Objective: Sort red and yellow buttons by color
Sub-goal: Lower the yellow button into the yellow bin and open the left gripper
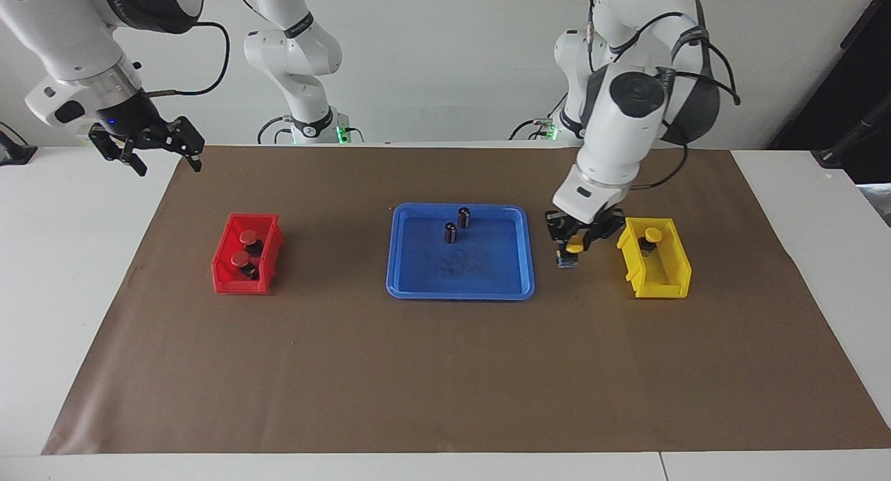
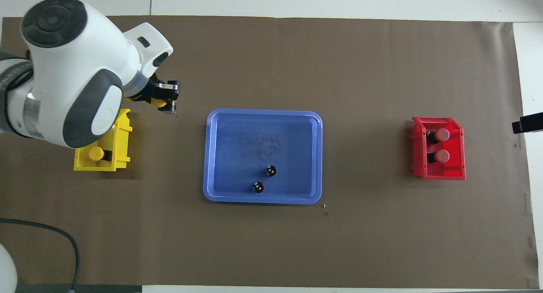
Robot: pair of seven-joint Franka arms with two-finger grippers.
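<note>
Yellow-capped button (image 1: 574, 245) sits clamped in the left gripper (image 1: 572, 250), raised over the brown mat (image 1: 445, 369) between the blue tray (image 1: 411, 286) and the yellow bin (image 1: 672, 276). A second yellow button (image 1: 651, 235) lies in that bin. Both red buttons (image 1: 245, 248) lie in the red bin (image 1: 226, 276) toward the right arm's end. Two dark cylinders (image 1: 456, 225) stand in the tray. The right gripper (image 1: 163, 154) waits, fingers spread wide, over the mat's edge.

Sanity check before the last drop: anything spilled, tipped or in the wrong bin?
Nothing stands out. Both red buttons sit in the red bin, one yellow button in the yellow bin; the left end effector holds the other yellow button between blue tray and yellow bin.
</note>
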